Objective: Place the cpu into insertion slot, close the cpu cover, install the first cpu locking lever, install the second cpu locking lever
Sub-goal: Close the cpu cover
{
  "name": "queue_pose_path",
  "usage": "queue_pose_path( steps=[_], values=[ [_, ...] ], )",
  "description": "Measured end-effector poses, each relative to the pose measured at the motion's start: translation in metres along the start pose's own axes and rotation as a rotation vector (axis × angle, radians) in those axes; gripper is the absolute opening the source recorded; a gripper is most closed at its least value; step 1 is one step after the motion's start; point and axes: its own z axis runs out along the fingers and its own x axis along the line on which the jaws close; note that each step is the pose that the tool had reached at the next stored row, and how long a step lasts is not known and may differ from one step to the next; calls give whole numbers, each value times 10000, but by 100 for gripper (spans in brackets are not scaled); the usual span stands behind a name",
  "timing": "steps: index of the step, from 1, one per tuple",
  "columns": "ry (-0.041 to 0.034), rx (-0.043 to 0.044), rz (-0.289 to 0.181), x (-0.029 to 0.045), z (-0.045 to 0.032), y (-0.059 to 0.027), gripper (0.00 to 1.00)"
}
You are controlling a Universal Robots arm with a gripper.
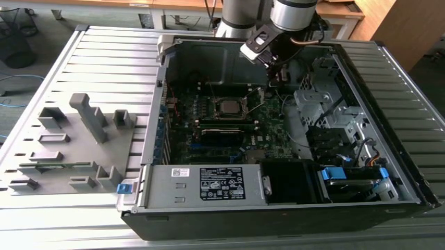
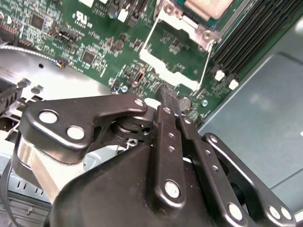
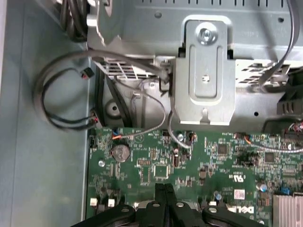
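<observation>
Fingers (image 2: pixel 168 123) closed together, near open cpu cover (image 2: pixel 165 68) edge, cpu (image 2: pixel 208 6) seated

Exterior view: high, tilted down, mid-range, whole open case (image 1: pixel 208 62). Both wrist views: close over the motherboard (image 2: pixel 94 28) (image 3: pixel 199 161), looking past the gripper (image 2: pixel 168 97) (image 3: pixel 165 189); they share board by its tip.

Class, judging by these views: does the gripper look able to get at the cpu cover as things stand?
Probably yes. In the second wrist view the shut gripper sits just short of the cpu cover's nearest edge. Nothing stands between them, only bare motherboard around.
</observation>
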Motion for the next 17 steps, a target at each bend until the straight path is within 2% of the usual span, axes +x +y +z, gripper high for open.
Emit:
queue_pose_path(
  steps=[3,9,17],
  values=[
    [-1,0,1,0,2,42,11],
    [1,-1,1,0,11,42,11],
    [-16,0,0,0,113,42,11]
  ],
)
